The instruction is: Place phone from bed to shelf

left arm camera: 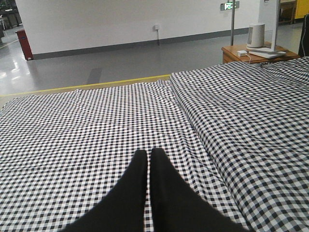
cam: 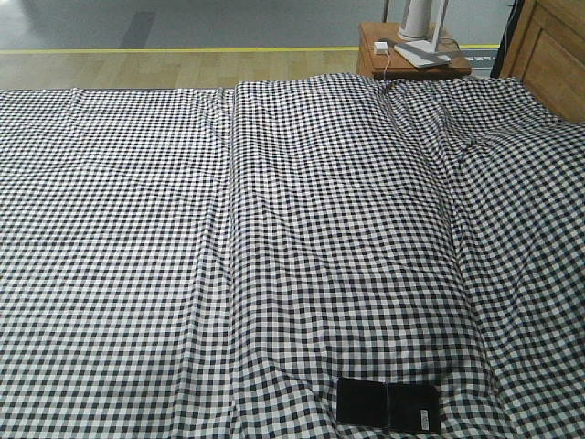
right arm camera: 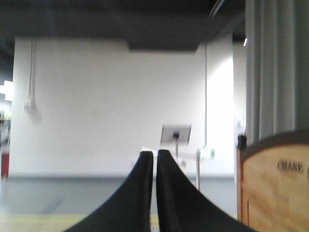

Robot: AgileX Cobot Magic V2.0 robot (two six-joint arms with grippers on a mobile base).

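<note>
Starting step by my read: the reach has not begun and the phone is untouched. Left claw (left arm camera: 148, 153) hangs over the left part of the bed (cam: 119, 229), fingers pressed together, nothing between them. Phone (cam: 388, 405) lies flat on the check sheet at the near edge, right of centre, white-sticker end to the right, and no claw shows near it in the front view. Right claw (right arm camera: 155, 154) has its fingers together too, is empty, and aims level at a far white wall, not down at the bed. Far right: small brown bedside tabletop (cam: 411, 57), with a pale wood panel (cam: 553, 55) just beside it. Can't tell if that panel is the shelf. Next move calls for one claw, likely the right since the phone sits that side, to part its fingers, tip down and pinch the thin slab across its edges. The soft sheet may give under it.
</note>
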